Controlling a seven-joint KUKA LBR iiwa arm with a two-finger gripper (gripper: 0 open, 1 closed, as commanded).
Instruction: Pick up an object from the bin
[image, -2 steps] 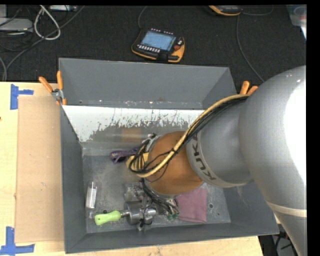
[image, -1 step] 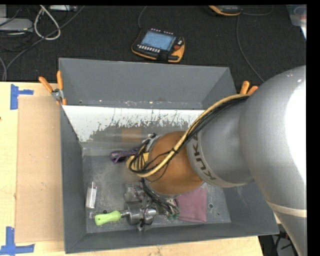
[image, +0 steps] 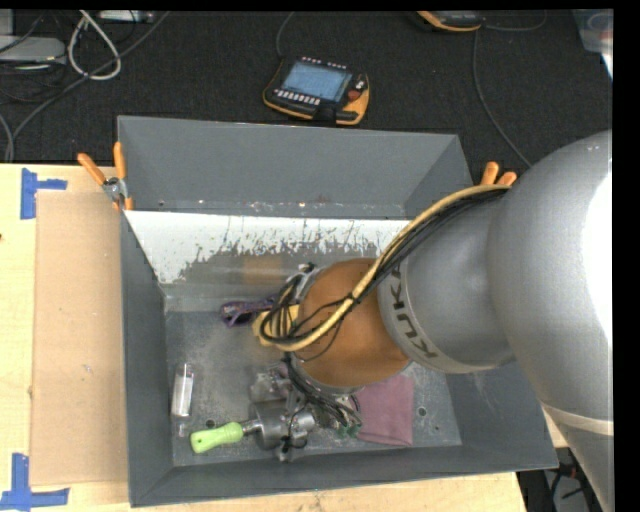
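**Desk:** What's nearest the front of the bin (image: 146, 400)?

**Operator:** A green tool (image: 217, 437), lower centre of the frame, flat on the floor close to the front wall. Its long axis runs left to right, with the green handle to the left and a grey metal end pointing right.

**Desk:** And the claw?

**Operator:** The claw (image: 283, 430) is low in the bin, just right of that tool. The metal end looks to be touching it or tucked under it. The clutter there is too dense for me to say which, and I can't tell whether the claw is released or clenched.

**Desk:** So what does the move turn on?

**Operator:** In my judgement, that axis. The tool lies to the claw's left, so I'd want the bite across the shaft, not along it.

**Desk:** Anything close by?

**Operator:** A clear tube (image: 182, 390) stands apart, up and left of the handle. A pink cloth (image: 390, 412) lies just right of the claw. Further back the orange cover (image: 345, 335) on the wrist hides the middle of the floor, and a purple piece (image: 238, 312) sits beside it, left of centre, well clear of the claw.
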